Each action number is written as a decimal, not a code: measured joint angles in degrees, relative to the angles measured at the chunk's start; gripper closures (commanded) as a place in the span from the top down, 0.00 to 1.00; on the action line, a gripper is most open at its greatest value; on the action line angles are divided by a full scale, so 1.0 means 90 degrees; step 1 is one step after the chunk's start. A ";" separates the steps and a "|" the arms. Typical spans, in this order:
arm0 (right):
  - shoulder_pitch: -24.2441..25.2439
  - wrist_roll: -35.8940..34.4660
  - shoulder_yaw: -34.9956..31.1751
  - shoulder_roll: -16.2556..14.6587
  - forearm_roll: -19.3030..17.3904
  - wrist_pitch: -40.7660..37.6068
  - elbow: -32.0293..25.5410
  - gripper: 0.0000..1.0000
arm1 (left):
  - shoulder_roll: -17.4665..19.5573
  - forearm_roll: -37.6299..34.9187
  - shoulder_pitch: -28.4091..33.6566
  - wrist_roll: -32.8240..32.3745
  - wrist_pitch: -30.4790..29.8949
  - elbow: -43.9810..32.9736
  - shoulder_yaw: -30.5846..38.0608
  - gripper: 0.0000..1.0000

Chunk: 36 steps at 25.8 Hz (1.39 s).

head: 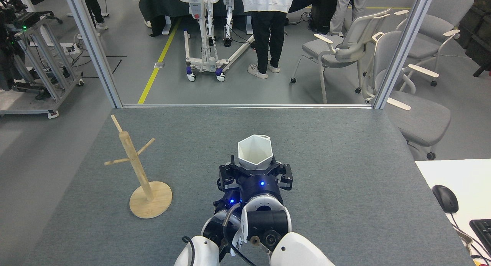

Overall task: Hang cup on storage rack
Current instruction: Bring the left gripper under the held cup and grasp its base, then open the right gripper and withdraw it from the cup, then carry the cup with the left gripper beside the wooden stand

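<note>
Grey felt table (345, 162), largest item. On its left part: storage rack (135, 164), light wood, post upright w/ slight lean to the left, pegs angled up, round disc base flat on felt. Right arm enters from bottom centre, reaching fwd, wrist housing w/ blue LED facing cam. Right gripper (254, 167) opening around lower part of cup (255, 152), fingers either side. Cup near table centre, well apart from rack; white, faceted, long axis upright, hex mouth up and open to cam, handle tab on far rim, pointing away. Left gripper: dark parts low beside right arm, state can't tell.
</note>
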 measured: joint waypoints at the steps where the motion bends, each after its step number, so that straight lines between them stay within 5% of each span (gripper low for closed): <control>1: 0.0000 0.0000 -0.0001 0.0000 0.0076 -0.0028 -0.0043 0.99 | 0.0000 0.0000 0.0000 0.0001 0.0002 -0.0002 0.0000 0.00; 7: -0.0001 -0.0282 -0.0063 0.0014 0.0569 -0.0171 -0.0304 0.99 | 0.0001 0.0002 0.0000 -0.0009 -0.0014 -0.0002 -0.0002 0.00; 16: 0.0085 -0.2130 -0.0995 -0.0270 0.0637 -0.0937 -0.0334 0.99 | 0.0008 0.0002 0.0002 0.0058 -0.0026 -0.0043 -0.0008 0.00; 23: 0.1336 -0.4235 -0.3641 -0.0679 -0.0513 -0.3572 0.0345 0.99 | 0.0069 -0.0067 0.0247 0.0449 -0.0031 -0.0480 -0.0011 0.00; 28: 0.2456 -0.5490 -0.5391 -0.0681 -0.0806 -0.5469 0.1151 0.99 | 0.0120 -0.0410 0.0514 0.0779 -0.0032 -0.0873 -0.0012 0.00; 36: 0.3298 -0.5789 -0.6023 -0.0584 -0.0758 -0.5602 0.1526 0.99 | 0.0613 -0.0767 0.1285 0.1391 0.0053 -0.1694 0.0034 0.00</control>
